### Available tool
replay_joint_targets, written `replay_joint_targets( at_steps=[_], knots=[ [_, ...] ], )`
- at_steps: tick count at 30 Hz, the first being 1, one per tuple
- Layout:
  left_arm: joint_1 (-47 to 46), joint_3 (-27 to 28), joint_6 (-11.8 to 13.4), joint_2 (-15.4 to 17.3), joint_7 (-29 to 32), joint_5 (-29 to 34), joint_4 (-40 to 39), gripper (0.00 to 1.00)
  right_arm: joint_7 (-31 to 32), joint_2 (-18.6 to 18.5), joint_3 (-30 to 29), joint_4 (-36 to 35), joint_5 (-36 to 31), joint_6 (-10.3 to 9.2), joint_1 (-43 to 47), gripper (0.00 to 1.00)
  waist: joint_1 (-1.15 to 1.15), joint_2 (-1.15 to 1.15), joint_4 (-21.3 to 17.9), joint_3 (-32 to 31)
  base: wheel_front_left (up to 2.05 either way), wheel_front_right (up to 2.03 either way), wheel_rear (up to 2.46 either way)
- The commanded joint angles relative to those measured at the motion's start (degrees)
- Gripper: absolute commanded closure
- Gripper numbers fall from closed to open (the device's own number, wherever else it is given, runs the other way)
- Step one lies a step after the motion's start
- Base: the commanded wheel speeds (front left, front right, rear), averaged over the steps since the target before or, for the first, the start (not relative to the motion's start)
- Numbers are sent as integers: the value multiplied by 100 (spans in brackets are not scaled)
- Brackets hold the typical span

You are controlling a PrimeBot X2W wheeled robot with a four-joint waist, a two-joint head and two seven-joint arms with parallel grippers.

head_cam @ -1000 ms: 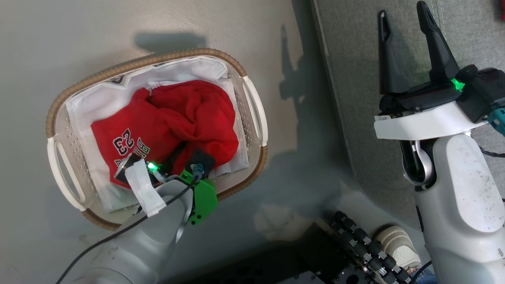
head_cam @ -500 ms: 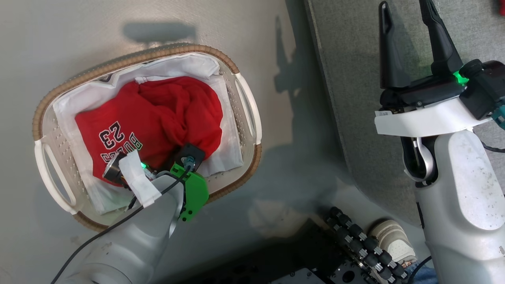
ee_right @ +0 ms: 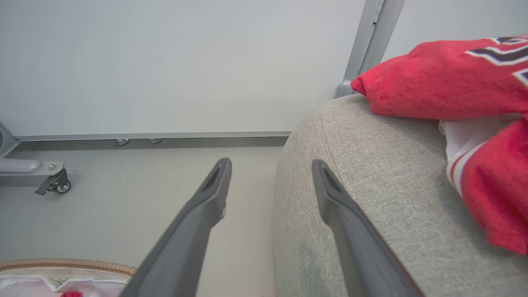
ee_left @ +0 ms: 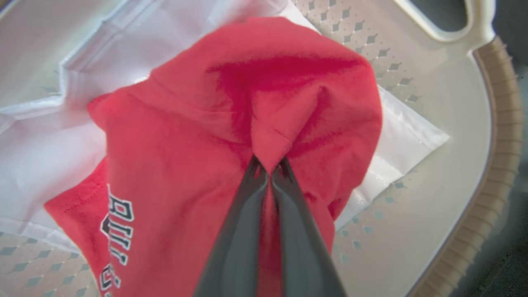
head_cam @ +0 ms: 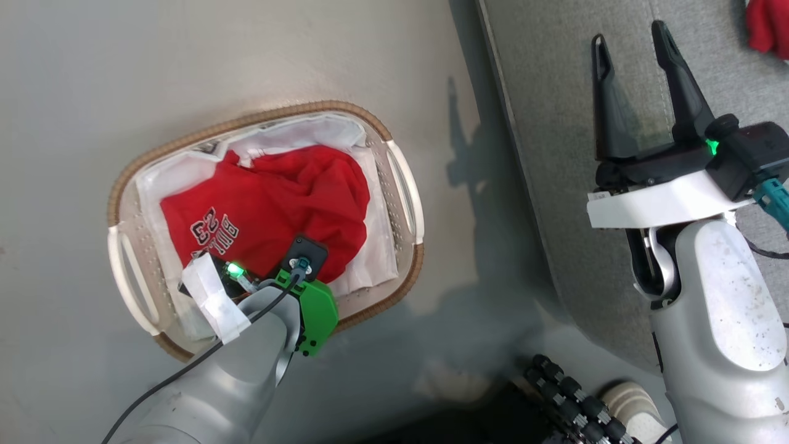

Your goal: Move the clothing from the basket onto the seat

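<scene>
A red garment [head_cam: 277, 203] with black "23" lettering lies crumpled in the oval white basket [head_cam: 246, 120] on the floor, over a white lining. My left gripper [ee_left: 270, 165] is shut on a raised fold of this clothing [ee_left: 264, 103] near the garment's middle. In the head view, the left wrist [head_cam: 271, 283] covers the fingers. My right gripper [head_cam: 629, 43] hangs open and empty over the edge of the grey seat [head_cam: 555, 154]. A second red garment [ee_right: 453, 78] lies on the seat [ee_right: 371, 185], to the right of the right gripper [ee_right: 270, 169].
The basket stands on pale floor left of the couch's rounded corner. A shoe [head_cam: 629, 401] and a black ribbed part [head_cam: 567, 388] sit at the bottom right. A caster wheel [ee_right: 55, 185] and a wall lie beyond the floor.
My left gripper has closed on a fold of the red garment in the basket. The head camera has shifted a little. The right gripper stays open.
</scene>
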Motion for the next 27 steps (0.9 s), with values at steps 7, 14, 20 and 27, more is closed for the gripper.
replay_joint_targets(
  at_steps=[7, 14, 20, 27],
  knots=[
    [239, -48, -85, 14, -143, -42, -381, 100, -1, -22, -116, 275, -387, -8, 476, 0, 0, 0, 569, -1326, 0, 0, 0],
    [407, 99, -136, 136, -137, 204, -1044, 100, -1, -23, -234, 490, -719, -8, 1029, 0, 0, 0, 965, -2317, 0, 0, 0],
    [387, 139, -249, 377, -138, 541, -1590, 100, -1, -22, -165, 664, -786, -8, 1478, 0, 0, 0, 1175, -3100, 0, 0, 0],
    [57, 178, -488, 617, -139, 884, -2140, 100, -1, -22, -25, 854, -770, -8, 1921, 0, 0, 0, 1261, -3997, 0, 0, 0]
  ],
)
